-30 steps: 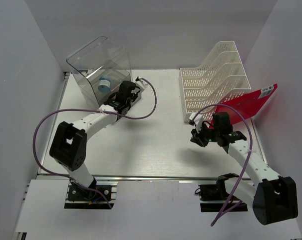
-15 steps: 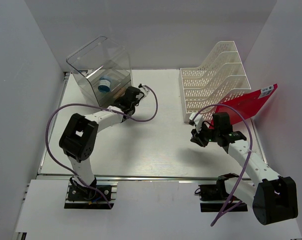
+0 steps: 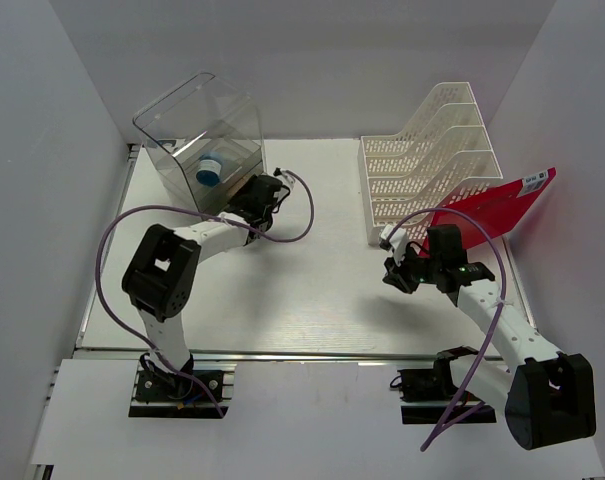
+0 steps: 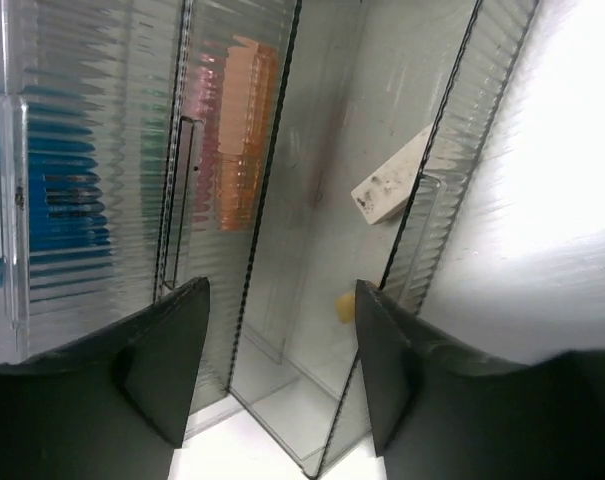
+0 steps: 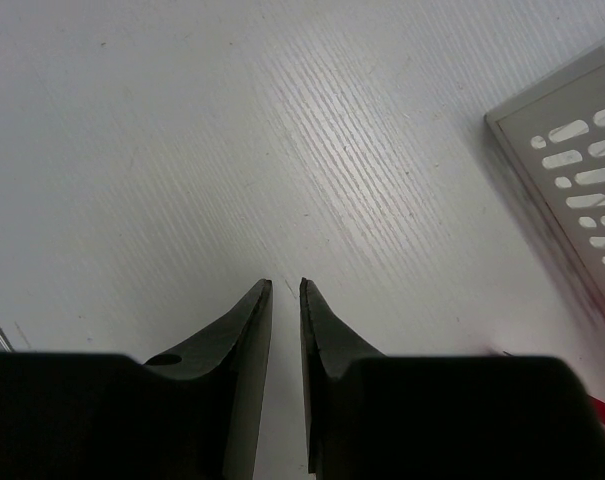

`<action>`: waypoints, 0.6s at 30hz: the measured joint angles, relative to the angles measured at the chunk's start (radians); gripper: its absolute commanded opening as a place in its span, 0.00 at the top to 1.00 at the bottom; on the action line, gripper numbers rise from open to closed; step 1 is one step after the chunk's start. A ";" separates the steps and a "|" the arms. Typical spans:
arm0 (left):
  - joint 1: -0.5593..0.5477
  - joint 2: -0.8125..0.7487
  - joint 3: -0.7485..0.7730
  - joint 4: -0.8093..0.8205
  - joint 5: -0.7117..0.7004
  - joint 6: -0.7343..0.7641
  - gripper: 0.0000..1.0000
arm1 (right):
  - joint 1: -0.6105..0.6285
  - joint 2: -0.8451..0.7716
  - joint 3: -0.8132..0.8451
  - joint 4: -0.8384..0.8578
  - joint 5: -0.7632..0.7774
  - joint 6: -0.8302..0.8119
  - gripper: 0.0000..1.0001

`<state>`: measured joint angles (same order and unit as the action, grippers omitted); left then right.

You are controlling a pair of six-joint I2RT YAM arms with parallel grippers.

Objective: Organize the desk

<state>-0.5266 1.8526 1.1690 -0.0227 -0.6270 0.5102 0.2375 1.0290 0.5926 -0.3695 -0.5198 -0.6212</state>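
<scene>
Clear drawer box (image 3: 197, 130): stands at the left rear of the white tabletop (image 3: 312, 290), with a round blue-and-white item (image 3: 211, 170) showing through its wall.

Left pincer (image 4: 280, 290): hangs just in front of the box's right front corner, released, with the fingers (image 4: 167, 350) spread wide and nothing gripped between them. Looks straight at the ribbed clear drawer fronts. In the left wrist view, behind the plastic: a blue blur (image 4: 57, 200) to the left, something orange (image 4: 244, 130) further in, a whitish block (image 4: 392, 185) lying at a slant, and a small yellow piece (image 4: 344, 307) below that block. Too blurred by the ribbing to name any more closely.

Purple cable (image 3: 102, 260): loops out from the left arm, on the near side of the box.

Tabletop: lies under the box and runs well to the right of it and toward the arm bases, ending there at a silver rail (image 3: 312, 353).

White slotted file rack (image 3: 427, 160): stands far right of the box, at the same depth. Red folder (image 3: 497, 205): leans at the rack's near right side.

Right pincer (image 5: 285, 285): hovers over bare tabletop, far right of the box and nearer the rail, almost clenched, with a thin slit between the fingertips and nothing in it.
</scene>
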 measured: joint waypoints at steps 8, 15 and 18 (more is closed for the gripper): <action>-0.002 -0.161 0.002 -0.084 0.232 -0.091 1.00 | -0.007 0.000 0.000 -0.001 0.000 -0.007 0.78; -0.006 -0.298 -0.098 -0.075 0.476 -0.136 1.00 | -0.008 0.018 0.000 -0.001 0.000 -0.011 0.79; -0.007 -0.259 -0.112 -0.085 0.533 -0.155 1.00 | -0.008 0.029 0.000 -0.002 0.001 -0.011 0.79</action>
<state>-0.5339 1.5936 1.0573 -0.1074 -0.0940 0.3553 0.2291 1.0576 0.5926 -0.3710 -0.5190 -0.6323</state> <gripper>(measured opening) 0.019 0.208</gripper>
